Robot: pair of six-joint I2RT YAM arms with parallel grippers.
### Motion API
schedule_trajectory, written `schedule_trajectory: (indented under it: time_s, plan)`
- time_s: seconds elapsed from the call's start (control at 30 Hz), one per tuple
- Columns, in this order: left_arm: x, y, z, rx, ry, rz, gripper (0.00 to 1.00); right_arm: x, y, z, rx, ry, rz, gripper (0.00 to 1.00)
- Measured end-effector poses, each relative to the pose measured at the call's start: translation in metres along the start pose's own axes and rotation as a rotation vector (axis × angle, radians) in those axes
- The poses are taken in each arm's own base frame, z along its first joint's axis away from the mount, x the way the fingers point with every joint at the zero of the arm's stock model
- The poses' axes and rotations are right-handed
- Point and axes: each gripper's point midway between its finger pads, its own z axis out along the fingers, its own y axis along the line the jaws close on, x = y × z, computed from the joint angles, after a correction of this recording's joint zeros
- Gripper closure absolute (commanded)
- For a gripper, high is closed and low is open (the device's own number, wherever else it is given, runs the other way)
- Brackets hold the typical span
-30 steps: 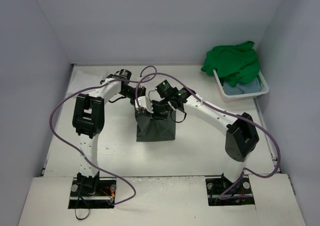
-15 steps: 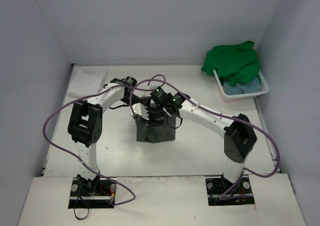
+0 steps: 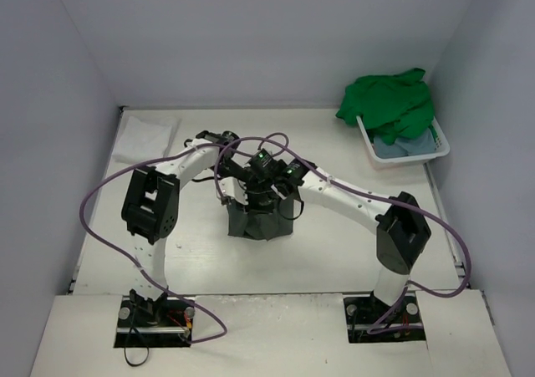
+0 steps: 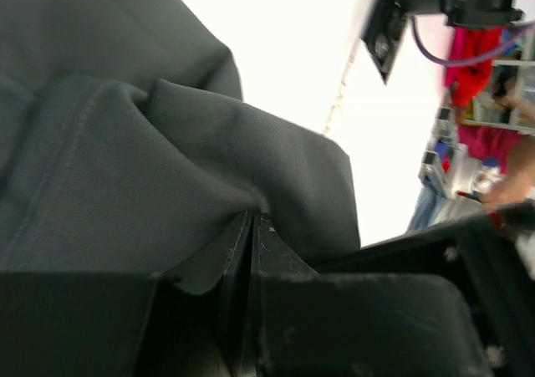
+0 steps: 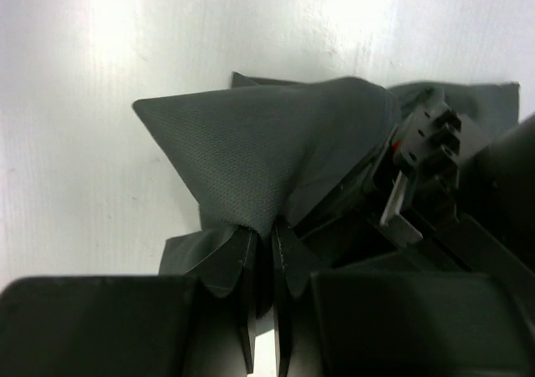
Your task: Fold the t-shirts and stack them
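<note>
Dark grey-olive cloth t-shirt [image 3: 261, 224]: held edge brought nearer, cloth bunched shorter; left gripper [image 4: 252, 220], right gripper [image 5: 263, 231] both pinching it; fold underway.

Dark grey shirt [image 3: 259, 224] bunched at centre; green shirt [image 3: 387, 103] heaped far right.

Mid-frame: dark grey cloth t-shirt [image 3: 261, 220] on white desk [image 3: 334, 252], between the two arms. Upper left, at desk's back corner: white folded cloth t-shirt [image 3: 146, 136]. Upper right: white plastic basket [image 3: 401, 163], light blue cloth t-shirt [image 3: 410, 149] inside, bright green cloth t-shirt [image 3: 389, 101] piled on top.
</note>
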Motion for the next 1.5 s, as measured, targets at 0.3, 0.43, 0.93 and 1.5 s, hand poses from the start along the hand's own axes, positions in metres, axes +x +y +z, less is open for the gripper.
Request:
schedule_trajectory:
  time_s: [0.3, 0.43, 0.93, 1.5]
  plan:
    - [-0.059, 0.037, -0.066, -0.159, -0.18, 0.006, 1.0, 0.04, -0.058, 0.0, 0.063, 0.029, 0.074, 1.0]
    - [-0.083, 0.061, -0.134, -0.272, -0.337, 0.006, 1.0, 0.052, -0.068, 0.019, 0.037, 0.044, 0.092, 1.0]
    - [-0.041, 0.079, -0.159, -0.285, -0.369, -0.086, 1.0, 0.052, -0.134, 0.051, 0.077, 0.0, 0.105, 1.0]
    - [-0.02, 0.066, -0.131, -0.224, -0.292, -0.042, 1.0, 0.062, -0.18, 0.026, 0.171, -0.039, 0.176, 0.98]
